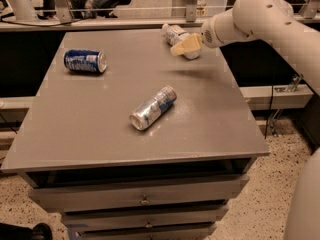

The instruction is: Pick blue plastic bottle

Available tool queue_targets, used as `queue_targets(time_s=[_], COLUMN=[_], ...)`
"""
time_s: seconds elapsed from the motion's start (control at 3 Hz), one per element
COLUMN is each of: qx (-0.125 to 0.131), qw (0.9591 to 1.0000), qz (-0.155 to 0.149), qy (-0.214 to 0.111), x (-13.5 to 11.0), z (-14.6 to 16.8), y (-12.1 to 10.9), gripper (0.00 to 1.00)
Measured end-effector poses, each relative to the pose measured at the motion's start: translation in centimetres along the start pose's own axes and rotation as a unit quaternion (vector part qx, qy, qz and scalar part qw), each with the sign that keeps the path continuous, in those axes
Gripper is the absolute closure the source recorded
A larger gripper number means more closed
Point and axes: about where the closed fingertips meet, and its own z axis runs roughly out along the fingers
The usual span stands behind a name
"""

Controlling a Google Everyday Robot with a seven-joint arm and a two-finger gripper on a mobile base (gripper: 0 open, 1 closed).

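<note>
The blue plastic bottle (177,37) lies on its side at the far right of the grey table (100,129), clear with a white and pale-blue label, white cap toward the back left. My gripper (184,46) reaches in from the right on the white arm; its tan fingers hang just over the near end of the bottle and hide part of it.
A dark blue can (85,61) lies on its side at the far left. A slim silver-and-blue can (152,107) lies on its side near the table's middle. Drawers sit under the table's front edge. A railing and chairs stand behind the table.
</note>
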Motion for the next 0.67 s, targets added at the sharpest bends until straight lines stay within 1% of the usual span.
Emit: queue_targets(time_s=[0.33,0.67], qx=[-0.008,-0.016], qw=[0.9993,0.998], qz=[0.036,0.06], qy=[-0.005,-0.013], x=[-0.1,-0.3], z=[2.9,4.9], y=[-0.6,-0.5], gripper=[0.0,0.18])
